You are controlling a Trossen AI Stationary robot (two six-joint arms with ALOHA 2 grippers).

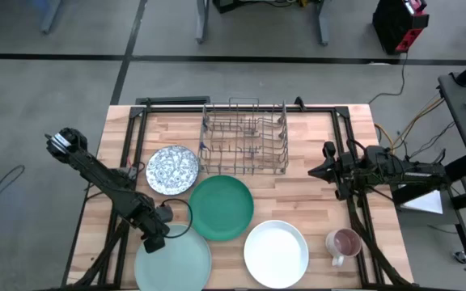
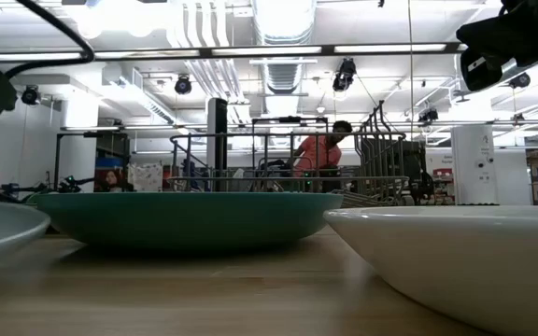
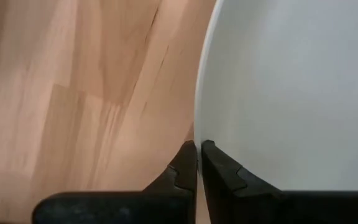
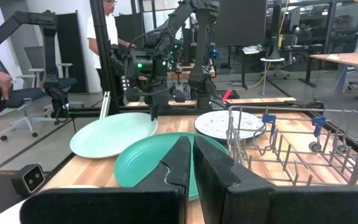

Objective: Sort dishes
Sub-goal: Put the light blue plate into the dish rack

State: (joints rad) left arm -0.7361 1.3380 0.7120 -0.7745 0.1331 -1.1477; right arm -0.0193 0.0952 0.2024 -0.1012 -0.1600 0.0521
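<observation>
**Q:** Where is the pale mint plate (image 1: 174,263), and what grips it?

**A:** At the table's near-left corner. The left gripper (image 3: 198,149) is pinched together on its rim. The right gripper (image 4: 192,144), jaws together and empty, waits at the right edge.

**Q:** Handling?

**A:** Likely rigid, smooth, breakable. Grip the rim only; expect it to slip or tilt.

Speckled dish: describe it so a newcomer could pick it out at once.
Find the metal wire rack at the wooden table's far edge. Just off its left front corner sits the small round blue-and-white speckled dish. It is the only patterned dish, smaller than the plain dark teal-green plate beside it.
</observation>
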